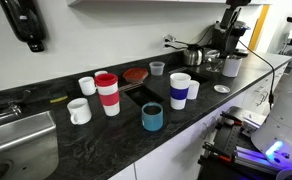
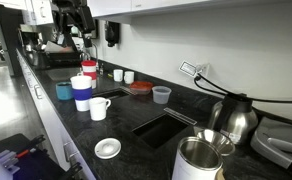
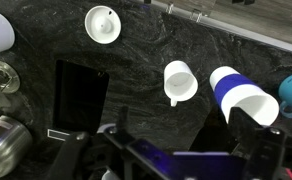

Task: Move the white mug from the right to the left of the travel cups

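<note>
The white mug (image 1: 193, 90) is seen upright on the dark stone counter (image 1: 106, 140), just beside the blue-banded travel cup (image 1: 180, 90), on the side turned away from the red-banded travel cup (image 1: 107, 93). The two travel cups are set well apart, and a dark rectangular recess (image 1: 138, 96) in the counter is seen between them. A short teal cup (image 1: 152, 117) is placed nearer the counter's front edge, between the two travel cups. Three further white mugs are found by the red-banded travel cup, one (image 1: 79, 111) towards the front and two (image 1: 86, 85) towards the wall. A sink (image 1: 16, 135) is sunk into the counter beyond them. A small white disc (image 1: 222, 88) is laid flat on the counter past the white mug, and a kettle (image 1: 194, 53) is seen by the wall.

In the wrist view the white mug is looked down on near the middle of the picture, with a strip of bare counter between it and the blue-banded travel cup. The gripper (image 3: 171, 160) is shown only as dark, blurred shapes along the bottom edge, well above the counter. Its jaws are fully apart.
</note>
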{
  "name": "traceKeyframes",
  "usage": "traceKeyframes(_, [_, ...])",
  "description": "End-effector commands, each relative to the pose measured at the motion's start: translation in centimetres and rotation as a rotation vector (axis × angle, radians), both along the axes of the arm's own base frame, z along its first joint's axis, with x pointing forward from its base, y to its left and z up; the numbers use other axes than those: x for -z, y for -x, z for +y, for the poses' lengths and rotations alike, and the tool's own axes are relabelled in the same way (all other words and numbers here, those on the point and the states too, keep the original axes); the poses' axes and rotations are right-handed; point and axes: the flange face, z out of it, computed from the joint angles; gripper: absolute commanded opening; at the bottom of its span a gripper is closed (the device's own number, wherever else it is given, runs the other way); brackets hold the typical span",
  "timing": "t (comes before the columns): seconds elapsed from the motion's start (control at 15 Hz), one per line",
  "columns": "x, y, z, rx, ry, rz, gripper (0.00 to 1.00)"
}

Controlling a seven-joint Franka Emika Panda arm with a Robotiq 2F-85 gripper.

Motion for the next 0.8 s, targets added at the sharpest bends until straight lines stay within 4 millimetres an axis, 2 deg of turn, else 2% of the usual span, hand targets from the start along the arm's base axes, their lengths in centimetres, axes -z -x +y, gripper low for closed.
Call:
traceKeyframes(0.0, [-0.08,-0.01,0.01,0.000,0.000,0.001,1.00])
traceKeyframes(0.4, [-0.08,-0.01,0.01,0.000,0.000,0.001,1.00])
traceKeyframes(0.73, [0.91,-0.69,-0.41,0.048,0.053,-0.018,1.00])
